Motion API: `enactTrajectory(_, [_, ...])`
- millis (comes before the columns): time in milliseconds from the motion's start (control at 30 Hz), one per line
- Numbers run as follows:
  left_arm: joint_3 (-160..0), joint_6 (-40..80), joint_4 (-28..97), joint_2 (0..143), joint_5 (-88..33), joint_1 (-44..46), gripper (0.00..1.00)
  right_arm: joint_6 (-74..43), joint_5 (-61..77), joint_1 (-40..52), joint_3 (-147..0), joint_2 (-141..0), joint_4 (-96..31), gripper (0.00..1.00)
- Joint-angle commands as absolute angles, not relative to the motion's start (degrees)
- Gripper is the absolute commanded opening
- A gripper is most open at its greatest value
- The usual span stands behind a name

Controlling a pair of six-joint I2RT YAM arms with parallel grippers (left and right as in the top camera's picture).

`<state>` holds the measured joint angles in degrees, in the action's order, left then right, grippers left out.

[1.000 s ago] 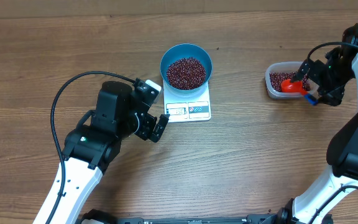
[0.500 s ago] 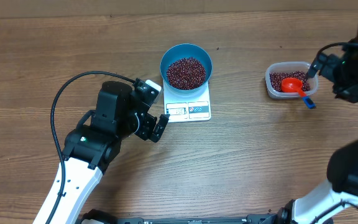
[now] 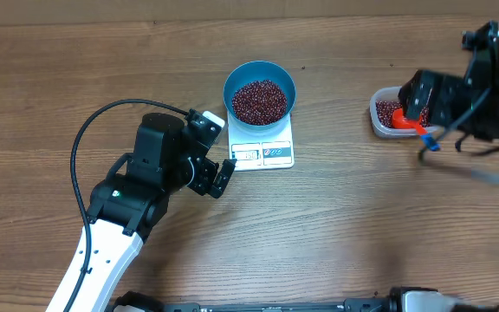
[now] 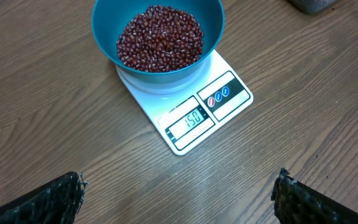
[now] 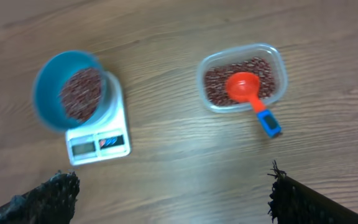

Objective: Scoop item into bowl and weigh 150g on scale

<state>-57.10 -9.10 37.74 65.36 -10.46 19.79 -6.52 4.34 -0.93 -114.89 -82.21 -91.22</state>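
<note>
The blue bowl (image 4: 157, 37) stands on the white scale (image 4: 191, 112), filled with a heap of red-brown beans (image 4: 160, 37). The scale's display reads 150. My left gripper (image 4: 179, 186) is open and empty over bare wood just in front of the scale, also seen as the left gripper (image 3: 217, 149) from overhead. My right gripper (image 5: 171, 180) is open and empty, held high above the table. From there it looks down on the bowl (image 5: 67, 90) and scale (image 5: 98, 140). Overhead, the right arm (image 3: 424, 100) is blurred and covers part of the tub.
A clear plastic tub (image 5: 243, 78) of beans sits right of the scale. A red scoop (image 5: 244, 87) lies in it, its blue handle end (image 5: 269, 122) sticking out over the rim. The left arm's black cable (image 3: 102, 117) loops over the wooden table (image 3: 336, 217).
The right arm has drawn away from the tub and risen, leaving the red scoop lying in the beans. The left arm, bowl and scale have not moved.
</note>
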Motion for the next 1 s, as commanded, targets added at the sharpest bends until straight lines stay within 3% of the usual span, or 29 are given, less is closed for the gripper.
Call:
enactTrajectory(0, [-58.39,-8.56,37.69,65.25,-10.09,19.9,1.0,-6.13,5.65,1.02,-115.92,-79.15,-93.14,1.0])
enactTrajectory(767, [-58.39,-8.56,37.69,65.23,-10.09,19.9,0.99,-5.69,2.87,1.28,-115.79,-77.45,-96.9,1.0])
enactTrajectory(967, [-58.39,-8.56,37.69,65.23,-10.09,19.9,0.99,-5.26,-0.01,1.28,-113.49,-75.7,-87.81,1.0])
